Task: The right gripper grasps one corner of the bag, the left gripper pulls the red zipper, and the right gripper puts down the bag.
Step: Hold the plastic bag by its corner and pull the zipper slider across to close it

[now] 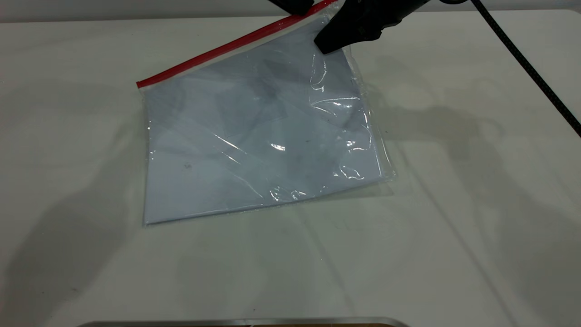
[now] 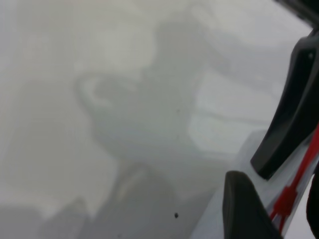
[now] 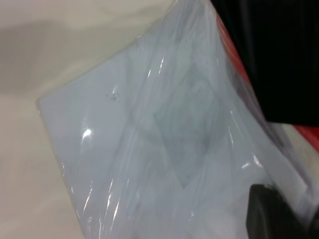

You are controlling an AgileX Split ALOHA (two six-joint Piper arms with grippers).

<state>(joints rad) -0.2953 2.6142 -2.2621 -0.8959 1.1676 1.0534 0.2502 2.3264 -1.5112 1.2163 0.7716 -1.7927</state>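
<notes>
The bag [image 1: 254, 136] is a clear pouch with white sheets inside. It lies on the white table with its far right end raised. The red zipper [image 1: 227, 47] runs along its far edge. My right gripper [image 1: 327, 44] is shut on the corner of the bag at the raised end. In the right wrist view one of its fingers [image 3: 271, 214] presses on the plastic [image 3: 164, 129]. My left gripper [image 1: 295, 5] is at the top edge, over the strip. In the left wrist view it [image 2: 281, 219] stands open astride the red slider tab [image 2: 287, 198], with a gap on one side.
The white table [image 1: 454, 204] surrounds the bag. A black cable [image 1: 526, 63] runs down the far right. A metal edge [image 1: 245, 322] lies at the front. The right gripper's jaw [image 2: 289, 114] shows close by in the left wrist view.
</notes>
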